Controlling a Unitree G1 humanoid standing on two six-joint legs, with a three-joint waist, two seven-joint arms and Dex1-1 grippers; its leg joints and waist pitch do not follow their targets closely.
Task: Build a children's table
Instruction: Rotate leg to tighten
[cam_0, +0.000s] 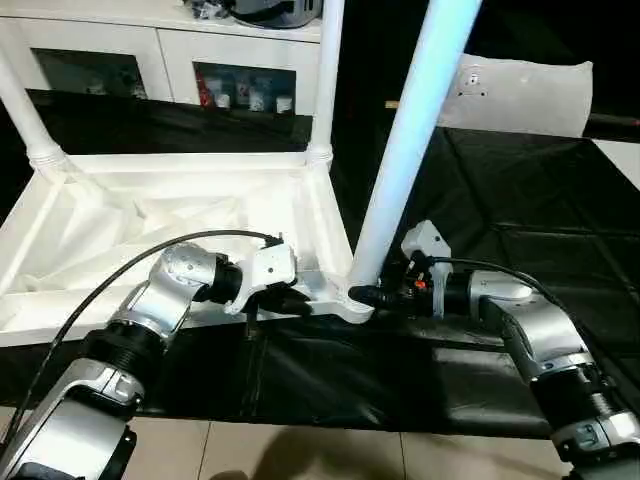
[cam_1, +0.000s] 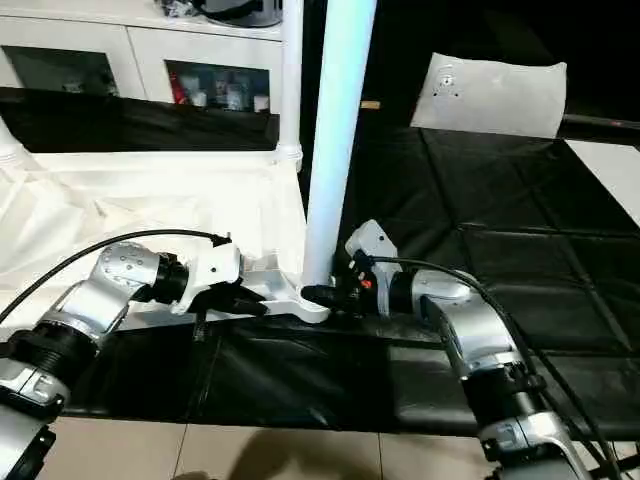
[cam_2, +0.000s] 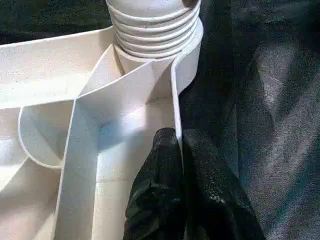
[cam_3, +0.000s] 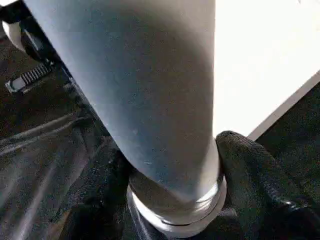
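The white tabletop lies upside down on a black cloth, its ribbed underside facing up and its near edge running along the near side of the cloth. Three legs stand in its corner sockets. One leg rises tilted from the far left corner, another leg stands upright at the far right corner, and the nearest leg rises from the near right corner socket, leaning a little to the right as it goes up.

The left gripper is clamped on the tabletop's near rim just left of that corner; from its wrist, the two black fingers pinch the thin white wall between them, with the threaded base of the leg in the socket just beyond. The left forearm reaches in from the near left with a black cable arching over it.

The right gripper comes in level from the right and grasps the nearest leg at its foot, right above the socket. In its wrist view, one black finger sits on each side of the tube, pressed against it where it meets the collar.

Beyond the cloth's far edge stand white glass-door cabinets, and a flat white sheet with a small mark lies at the far right.
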